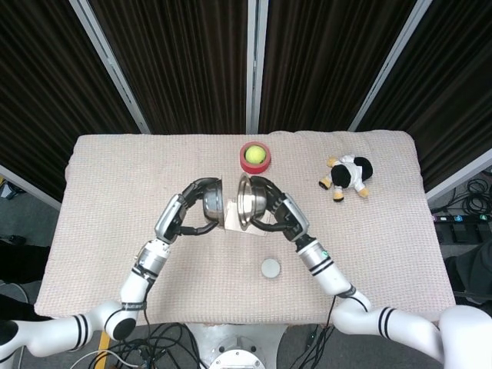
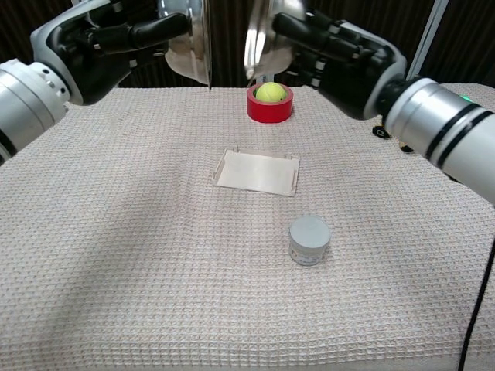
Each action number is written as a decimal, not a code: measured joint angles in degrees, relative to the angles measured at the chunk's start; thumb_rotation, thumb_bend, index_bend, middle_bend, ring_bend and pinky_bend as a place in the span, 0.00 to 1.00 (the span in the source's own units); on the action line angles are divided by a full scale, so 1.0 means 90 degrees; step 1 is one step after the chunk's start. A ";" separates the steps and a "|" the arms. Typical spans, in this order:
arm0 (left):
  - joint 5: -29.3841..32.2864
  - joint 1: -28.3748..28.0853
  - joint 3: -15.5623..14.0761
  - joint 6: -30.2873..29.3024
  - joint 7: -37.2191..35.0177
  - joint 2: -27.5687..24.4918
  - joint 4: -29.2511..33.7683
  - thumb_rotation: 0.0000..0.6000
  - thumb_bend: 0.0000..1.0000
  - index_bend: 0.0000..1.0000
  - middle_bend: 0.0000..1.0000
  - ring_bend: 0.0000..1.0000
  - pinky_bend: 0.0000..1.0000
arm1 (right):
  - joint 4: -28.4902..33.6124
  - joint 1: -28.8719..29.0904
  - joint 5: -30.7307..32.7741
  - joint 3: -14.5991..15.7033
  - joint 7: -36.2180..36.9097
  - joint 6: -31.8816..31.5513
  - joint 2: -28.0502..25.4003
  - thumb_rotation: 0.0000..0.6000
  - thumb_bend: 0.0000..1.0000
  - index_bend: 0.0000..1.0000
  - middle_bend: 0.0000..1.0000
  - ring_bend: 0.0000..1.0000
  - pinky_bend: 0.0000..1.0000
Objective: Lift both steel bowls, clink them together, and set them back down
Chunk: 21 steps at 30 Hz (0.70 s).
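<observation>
Hovering above the tabletop's middle, over the flat white tray: left hand grips the left steel bowl, right hand grips the right steel bowl. Both bowls are tipped on edge, rims facing, just apart. No readable writing on anything.

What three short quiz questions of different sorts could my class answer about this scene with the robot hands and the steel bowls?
1. True or false: both steel bowls rest on the table.
2. What lies in the red ring?
A. a lid
B. a yellow-green ball
C. a plush toy
3. Fill in: the white tray lies ____ the raised bowls.

Key:
1. False: the left robot hand holds the left bowl and the right robot hand holds the right bowl, lifted with rims facing, a small gap between.
2. B
3. beneath
</observation>
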State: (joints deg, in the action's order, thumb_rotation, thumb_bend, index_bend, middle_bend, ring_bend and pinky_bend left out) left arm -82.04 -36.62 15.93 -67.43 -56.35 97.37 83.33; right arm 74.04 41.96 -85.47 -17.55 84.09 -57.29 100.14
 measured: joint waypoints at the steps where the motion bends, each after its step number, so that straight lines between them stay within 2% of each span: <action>1: 0.0001 -0.0055 0.0025 0.0037 0.0043 0.0028 -0.0004 1.00 0.28 0.41 0.38 0.36 0.53 | -0.0082 0.0109 -0.0011 -0.0021 0.0046 0.0074 0.0082 1.00 0.19 0.44 0.34 0.27 0.40; 7: 0.0021 -0.0179 0.0067 0.0102 0.0293 0.0142 -0.0033 1.00 0.28 0.41 0.38 0.36 0.53 | -0.0303 0.0606 -0.0021 -0.0105 0.0079 0.0351 0.0423 1.00 0.19 0.44 0.34 0.27 0.40; 15: 0.0103 0.0070 0.0092 -0.0190 0.0302 -0.0137 -0.0021 1.00 0.28 0.41 0.39 0.36 0.53 | -0.0163 0.0243 0.0166 -0.0079 0.0070 -0.0130 0.0126 1.00 0.20 0.44 0.34 0.27 0.40; 21: 0.0045 0.0061 0.0038 -0.0160 0.0179 -0.0160 0.0005 1.00 0.28 0.41 0.39 0.36 0.53 | -0.0151 0.0334 0.0264 -0.0077 0.0093 -0.0010 0.0119 1.00 0.20 0.44 0.34 0.27 0.40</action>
State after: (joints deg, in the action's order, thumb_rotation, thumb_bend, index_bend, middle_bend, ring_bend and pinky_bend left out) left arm -81.64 -36.07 16.27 -68.88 -54.73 95.93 83.38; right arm 72.69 44.97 -83.10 -18.24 84.93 -57.37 101.21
